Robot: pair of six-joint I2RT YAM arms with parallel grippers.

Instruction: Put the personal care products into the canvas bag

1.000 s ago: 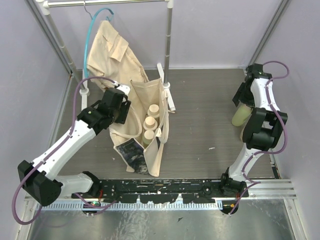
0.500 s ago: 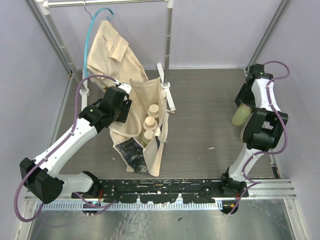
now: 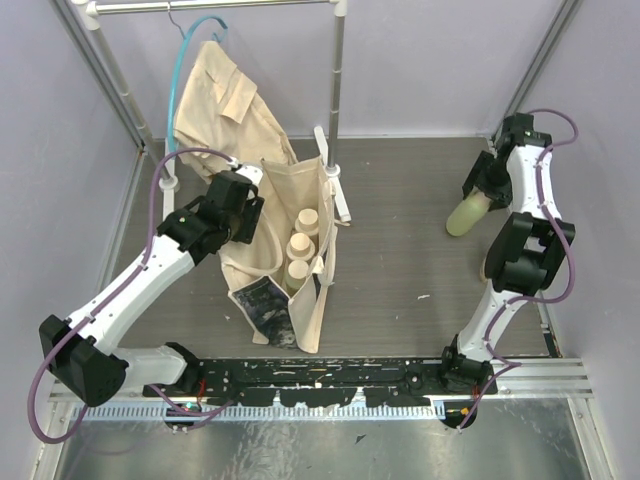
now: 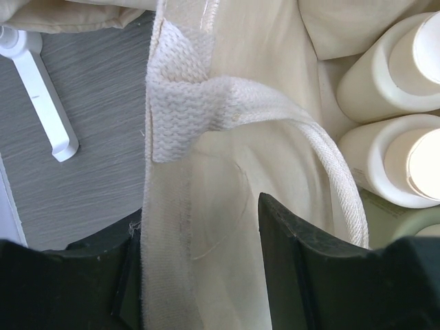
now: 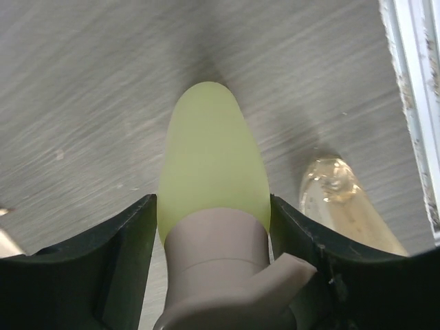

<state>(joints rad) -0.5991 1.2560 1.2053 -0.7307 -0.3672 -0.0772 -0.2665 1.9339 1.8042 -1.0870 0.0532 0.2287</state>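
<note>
The cream canvas bag (image 3: 300, 290) lies open on the table, dark panel at its near end. Three cream-capped bottles (image 3: 299, 246) lie inside; all three show in the left wrist view (image 4: 392, 165). My left gripper (image 3: 248, 215) is at the bag's left rim; its jaws (image 4: 196, 227) stand apart with the canvas wall and hem between them. My right gripper (image 3: 478, 195) is shut on a yellow-green bottle (image 3: 462, 217), held near its cap above the table (image 5: 210, 151). A clear amber bottle (image 5: 337, 196) lies on the table just right of it.
A tan shirt (image 3: 225, 100) on a teal hanger (image 3: 195, 40) hangs from the rack behind the bag. The rack's pole (image 3: 338, 90) and white foot (image 3: 342, 205) stand by the bag's far end. A metal rail (image 5: 412, 103) runs along the right edge.
My right gripper has swung the yellow-green bottle left and out from beside the arm. My left gripper has shifted slightly farther along the bag's rim.
</note>
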